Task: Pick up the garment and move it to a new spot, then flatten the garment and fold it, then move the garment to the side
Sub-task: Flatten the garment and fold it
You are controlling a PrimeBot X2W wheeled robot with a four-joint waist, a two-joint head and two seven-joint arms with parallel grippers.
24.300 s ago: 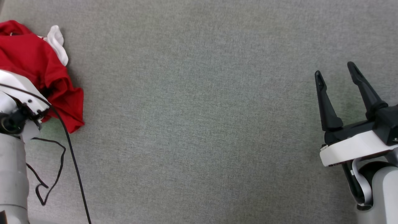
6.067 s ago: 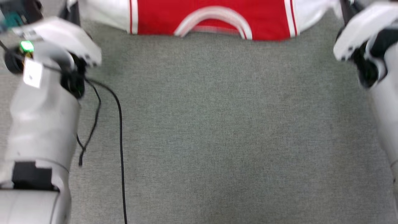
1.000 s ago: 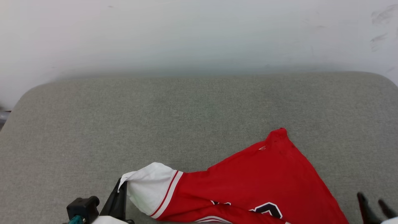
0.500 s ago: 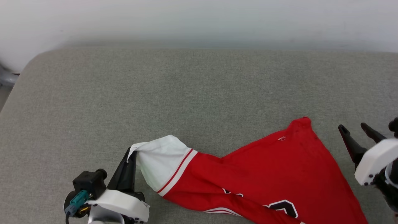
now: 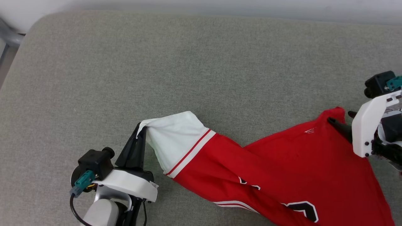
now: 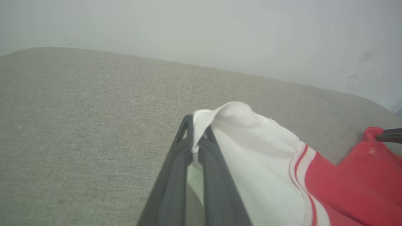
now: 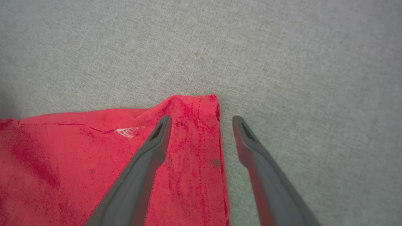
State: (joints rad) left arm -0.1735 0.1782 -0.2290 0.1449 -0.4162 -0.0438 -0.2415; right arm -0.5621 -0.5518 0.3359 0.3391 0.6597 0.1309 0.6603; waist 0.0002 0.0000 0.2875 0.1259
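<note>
Two grippers are working at opposite ends of the garment (image 5: 267, 163) (image 6: 345, 188) (image 7: 62, 157). It is lying stretched across the near right part of the grey fabric-covered desk (image 5: 188, 62) (image 6: 78, 110) (image 7: 282, 62) and running off the head view's bottom edge.

The left gripper (image 5: 140, 128) (image 6: 194, 131) is keeping its fingers pressed together, pinching the white sleeve (image 5: 176, 138) (image 6: 257, 150) at its cuff edge. The cloth is folding over the fingertips.

The right gripper (image 5: 339, 116) (image 7: 201, 121) is holding its fingers spread, straddling the red corner at the garment's far right. One finger is sitting over red cloth just beside the small white logo (image 5: 309, 130) (image 7: 128, 131), the other over bare desk just past the hem. Cannot tell if either is touching.

Red-and-white stripe trim (image 5: 190, 153) is crossing where the sleeve meets the red body. Black lettering (image 5: 301, 208) is showing near the bottom.

Bare fabric is stretching wide beyond and left of the garment, up to the desk's far edge and its rounded far-left corner (image 5: 37, 18). A pale wall (image 5: 220, 4) (image 6: 220, 31) is standing right behind that edge. A grey bar (image 5: 9, 34) is showing past the corner. A black cable (image 5: 75, 210) is hanging off the left wrist, near its teal plug (image 5: 82, 183).
</note>
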